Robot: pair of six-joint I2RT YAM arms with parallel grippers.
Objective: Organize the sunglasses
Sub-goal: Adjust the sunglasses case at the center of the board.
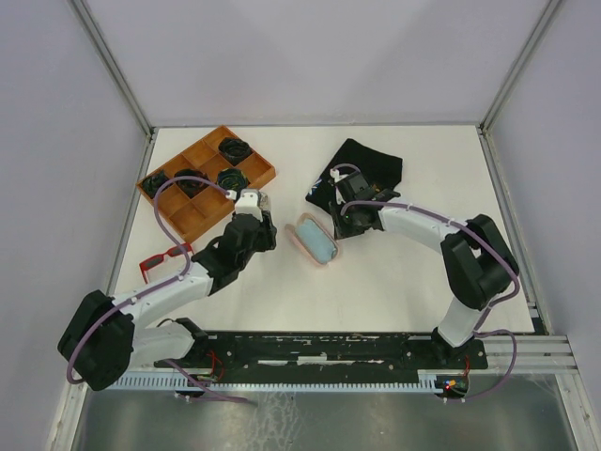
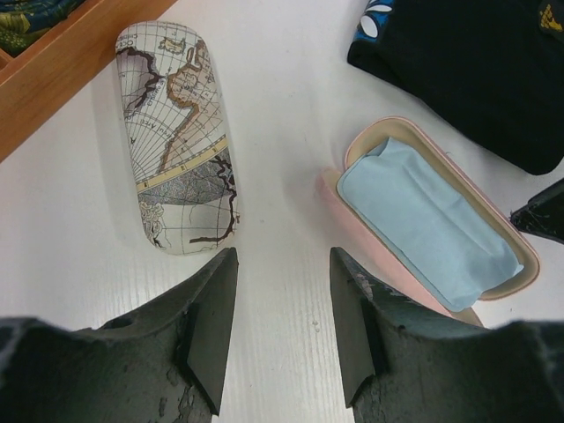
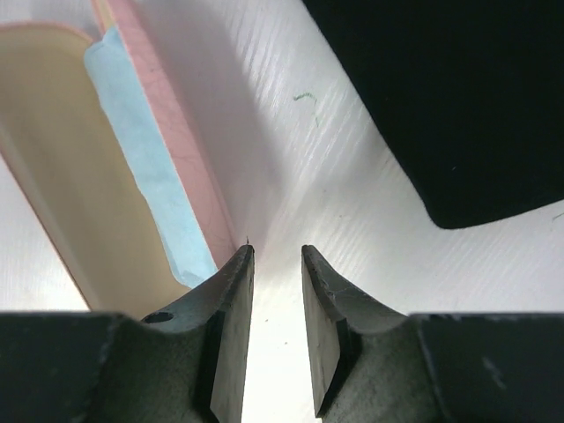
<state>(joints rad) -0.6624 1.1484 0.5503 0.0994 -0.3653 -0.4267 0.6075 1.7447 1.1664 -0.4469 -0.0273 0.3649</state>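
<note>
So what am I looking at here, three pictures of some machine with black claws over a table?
They are two robot arms bolted at the near edge of a white table. The wide picture is from a camera above and behind them. The other two come from cameras on each wrist, looking out past that arm's own two fingers. The left gripper hangs open over bare table, holding nothing, between a map-printed glasses case and an open pink case with a blue cloth inside. The right gripper is open too, empty, beside that pink case. Also on the table: a wooden tray with compartments, a black cloth, and red sunglasses near the left arm.
</note>
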